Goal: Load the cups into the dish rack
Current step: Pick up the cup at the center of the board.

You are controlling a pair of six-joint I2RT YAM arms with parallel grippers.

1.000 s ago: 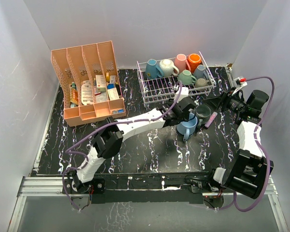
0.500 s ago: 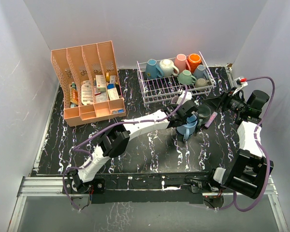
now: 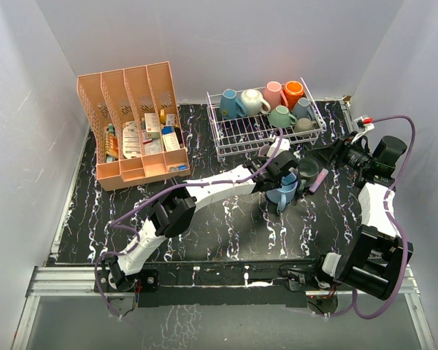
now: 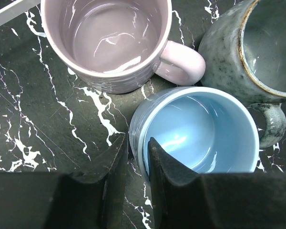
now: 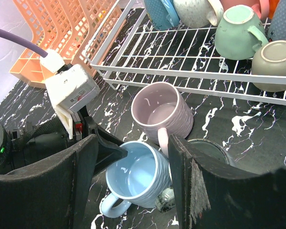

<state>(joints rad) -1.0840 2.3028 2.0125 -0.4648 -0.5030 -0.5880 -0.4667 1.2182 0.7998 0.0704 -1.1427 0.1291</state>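
Observation:
Three cups stand close together on the black marble table in front of the dish rack [image 3: 226, 142]: a light blue cup [image 4: 200, 133] [image 3: 285, 194], a lilac cup [image 4: 105, 43] [image 5: 162, 112] and a dark grey cup [image 4: 252, 47] [image 3: 307, 170]. My left gripper [image 4: 138, 160] [image 3: 279, 181] is closing on the light blue cup's rim, one finger inside and one outside. Above and to the right of these cups, my right gripper [image 5: 133, 186] [image 3: 336, 155] hangs open and holds nothing. Several cups lie in the white wire rack, among them teal [image 5: 236, 31], olive [image 5: 276, 57], orange [image 3: 293, 93] and cream [image 3: 252, 102].
A salmon-pink slotted organizer [image 3: 131, 124] with small boxes stands at the back left. A small pink stick [image 3: 320, 179] lies just right of the dark grey cup. Grey walls close in the table on three sides.
My left gripper moved in on the light blue cup and is closing on its rim; over the last half second it has moved only slightly. The right arm has not moved.

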